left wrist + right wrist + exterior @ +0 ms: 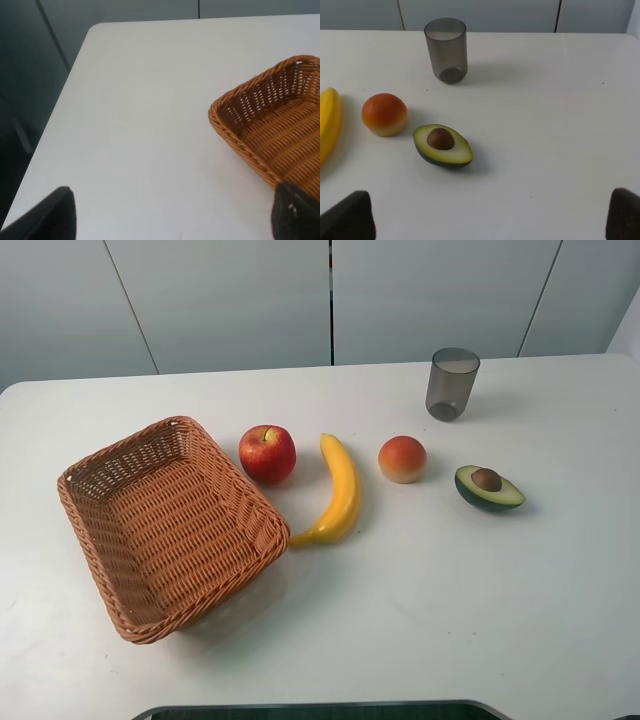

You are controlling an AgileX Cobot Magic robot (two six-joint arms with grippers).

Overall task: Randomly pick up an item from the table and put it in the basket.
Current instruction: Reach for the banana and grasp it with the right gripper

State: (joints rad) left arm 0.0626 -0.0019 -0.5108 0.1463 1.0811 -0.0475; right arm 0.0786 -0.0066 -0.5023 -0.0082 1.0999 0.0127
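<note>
A long curved yellow banana (340, 492) lies on the white table (420, 600), just right of the orange-brown wicker basket (170, 525). The basket is empty and also shows in the left wrist view (270, 125). The banana's edge shows in the right wrist view (329, 122). My left gripper (172, 222) is open and empty, above bare table at the basket's left side. My right gripper (485, 222) is open and empty, on the near side of the avocado half. Neither arm shows in the exterior view.
A red apple (267, 453) sits between basket and banana. A peach (402, 459) (384, 114) and an avocado half (488, 486) (442, 145) lie to the banana's right. A grey translucent cup (452, 383) (446, 50) stands at the back.
</note>
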